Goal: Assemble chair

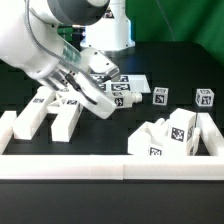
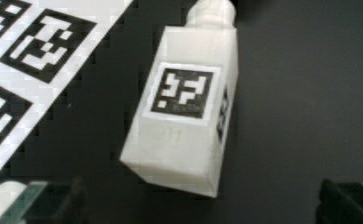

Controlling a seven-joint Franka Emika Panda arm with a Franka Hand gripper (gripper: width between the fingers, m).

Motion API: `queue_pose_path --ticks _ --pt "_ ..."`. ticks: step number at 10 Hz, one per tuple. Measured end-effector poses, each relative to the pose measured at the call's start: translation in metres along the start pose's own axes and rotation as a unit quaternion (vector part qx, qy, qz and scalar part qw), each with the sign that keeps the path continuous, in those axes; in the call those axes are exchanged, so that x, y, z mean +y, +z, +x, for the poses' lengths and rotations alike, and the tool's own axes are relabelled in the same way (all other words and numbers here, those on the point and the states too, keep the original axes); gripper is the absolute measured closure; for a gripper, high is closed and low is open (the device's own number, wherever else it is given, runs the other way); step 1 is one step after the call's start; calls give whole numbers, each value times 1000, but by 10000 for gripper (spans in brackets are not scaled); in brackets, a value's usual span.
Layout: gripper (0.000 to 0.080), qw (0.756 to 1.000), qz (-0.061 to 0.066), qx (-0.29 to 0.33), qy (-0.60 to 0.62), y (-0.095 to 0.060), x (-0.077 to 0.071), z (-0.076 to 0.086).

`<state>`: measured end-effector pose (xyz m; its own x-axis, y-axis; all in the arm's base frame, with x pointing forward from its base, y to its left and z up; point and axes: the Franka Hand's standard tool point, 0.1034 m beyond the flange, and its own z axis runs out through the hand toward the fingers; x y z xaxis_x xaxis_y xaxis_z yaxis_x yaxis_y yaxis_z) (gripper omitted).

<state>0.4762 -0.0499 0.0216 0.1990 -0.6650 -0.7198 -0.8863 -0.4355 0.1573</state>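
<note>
A white chair bar (image 2: 187, 100) with square tags and a peg at its far end lies on the black table. My gripper (image 2: 187, 208) is open and hovers over the bar's near end, with its dark fingers (image 2: 14, 205) wide on either side and not touching it. In the exterior view the gripper (image 1: 88, 100) is low over this bar (image 1: 115, 98) at mid-table. Two chunky white blocks (image 1: 40, 107) (image 1: 65, 117) lie at the exterior view's left. Two small tagged cubes (image 1: 160, 96) (image 1: 205, 98) and a cluster of pieces (image 1: 168, 137) sit at the right.
The marker board (image 2: 27, 50) lies flat right beside the bar, also visible behind it in the exterior view (image 1: 132, 81). A long low white border wall (image 1: 110, 166) runs along the front and left. The robot arm fills the upper left.
</note>
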Motion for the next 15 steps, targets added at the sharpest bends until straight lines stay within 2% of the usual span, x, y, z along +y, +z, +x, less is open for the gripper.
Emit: queue_pose_path --ticks 6,9,11,14,15 --pt "151 1000 -5 7 6 11 -3 -2" --pt "151 1000 2 26 1 8 -9 0" --pt "151 998 12 63 -7 6 -18 2" --pt "151 999 5 37 1 8 -9 5" --pt "151 1000 -2 5 7 9 -3 5"
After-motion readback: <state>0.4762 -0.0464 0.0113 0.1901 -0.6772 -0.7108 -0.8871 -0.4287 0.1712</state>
